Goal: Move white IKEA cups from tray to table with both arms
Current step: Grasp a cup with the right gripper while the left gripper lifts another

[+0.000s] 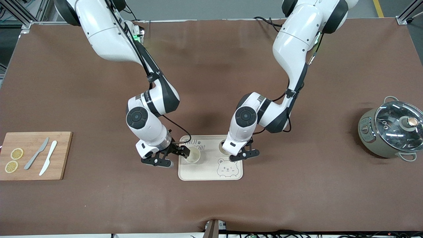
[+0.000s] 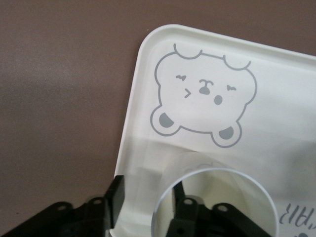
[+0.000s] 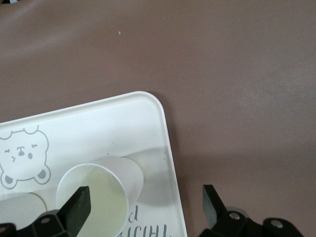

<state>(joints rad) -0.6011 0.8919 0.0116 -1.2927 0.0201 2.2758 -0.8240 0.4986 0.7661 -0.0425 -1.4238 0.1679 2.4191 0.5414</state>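
Two white IKEA cups stand upright on the cream bear tray (image 1: 211,173). One cup (image 1: 193,156) stands at the tray's right-arm end and shows in the right wrist view (image 3: 106,190). My right gripper (image 1: 172,157) is wide open (image 3: 145,202), with one finger over the cup's mouth and the other over the table past the tray's edge. The other cup (image 1: 222,147) is half hidden under my left wrist. My left gripper (image 1: 244,155) is open (image 2: 148,202). One of its fingers (image 2: 183,210) is inside that cup (image 2: 217,177). The other stands outside, a gap off its wall.
A wooden cutting board (image 1: 62,155) with two lemon slices, a grey knife and a white knife lies at the right arm's end of the table. A grey-green pot with a glass lid (image 1: 391,130) stands at the left arm's end. Brown mat (image 1: 211,205) covers the table.
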